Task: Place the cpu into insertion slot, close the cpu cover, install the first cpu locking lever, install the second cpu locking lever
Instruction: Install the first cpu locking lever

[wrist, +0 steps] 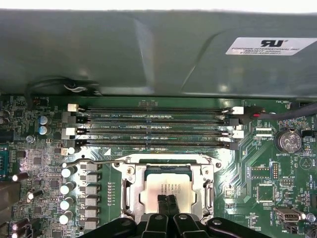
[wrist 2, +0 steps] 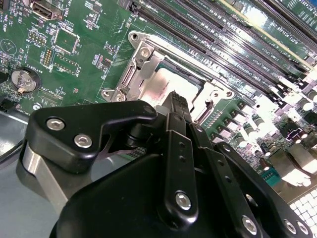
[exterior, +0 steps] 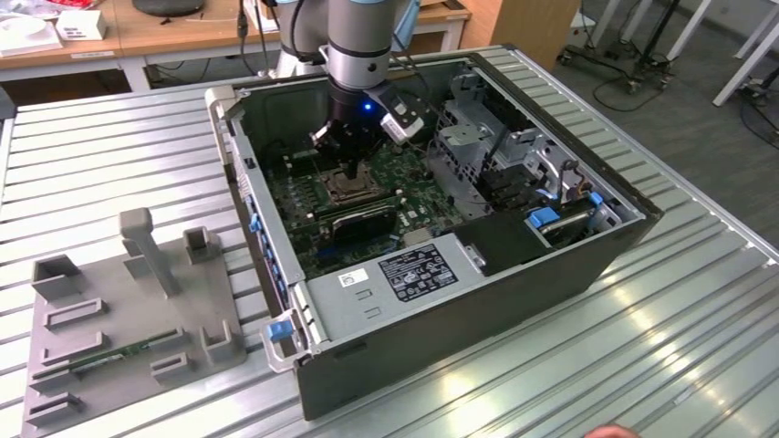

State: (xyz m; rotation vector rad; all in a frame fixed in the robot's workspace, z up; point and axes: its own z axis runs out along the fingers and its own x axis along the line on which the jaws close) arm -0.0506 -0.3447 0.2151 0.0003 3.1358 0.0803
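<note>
green board [wrist: 255, 157]: cpu [wrist: 171, 186] seated, fingers [wrist: 161, 206] pinched together, empty, tips at cpu ctr.

Arm [exterior: 357, 55] reaches down into open computer case [exterior: 487, 292] on slatted metal table [exterior: 633, 365]. Gripper [exterior: 350, 173] points down at insertion slot [exterior: 342, 191] on green board [exterior: 411, 172]. Grey fixture tray [exterior: 122, 315] lies well apart, at the exterior view's left.

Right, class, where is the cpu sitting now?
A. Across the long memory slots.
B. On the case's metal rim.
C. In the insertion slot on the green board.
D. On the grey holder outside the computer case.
C: in the first wrist view the cpu lies flat in the insertion slot, framed by the cpu cover, at the tips of the end effector.
</note>
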